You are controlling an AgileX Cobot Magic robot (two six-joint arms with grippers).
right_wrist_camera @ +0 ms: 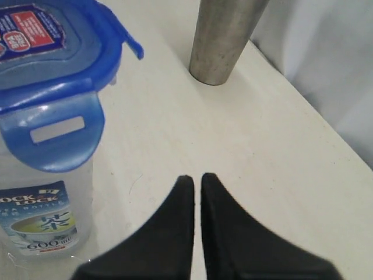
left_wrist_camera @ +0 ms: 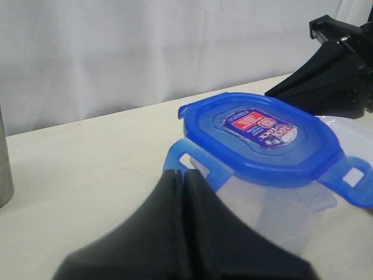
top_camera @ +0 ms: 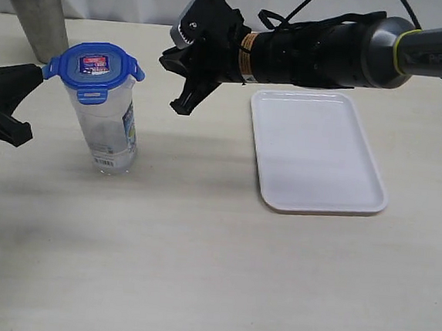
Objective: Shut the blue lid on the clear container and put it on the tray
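The clear container point(top_camera: 111, 133) stands upright on the table, left of the tray point(top_camera: 315, 150). The blue lid point(top_camera: 95, 65) sits on its mouth with its flaps sticking outward. My left gripper point(top_camera: 37, 72) is shut, and its tips are at the lid's left flap; in the left wrist view the left gripper point(left_wrist_camera: 185, 172) meets that flap of the lid point(left_wrist_camera: 262, 137), holding nothing. My right gripper point(top_camera: 178, 106) hangs shut above the table between container and tray, apart from both. In the right wrist view the right gripper point(right_wrist_camera: 192, 177) is empty, with the lid point(right_wrist_camera: 46, 52) and container point(right_wrist_camera: 41, 221) beside it.
A grey metal cup point(top_camera: 37, 10) stands behind the container at the back left, also seen as the metal cup point(right_wrist_camera: 224, 35). The white tray has nothing on it. A white curtain closes off the back edge of the table.
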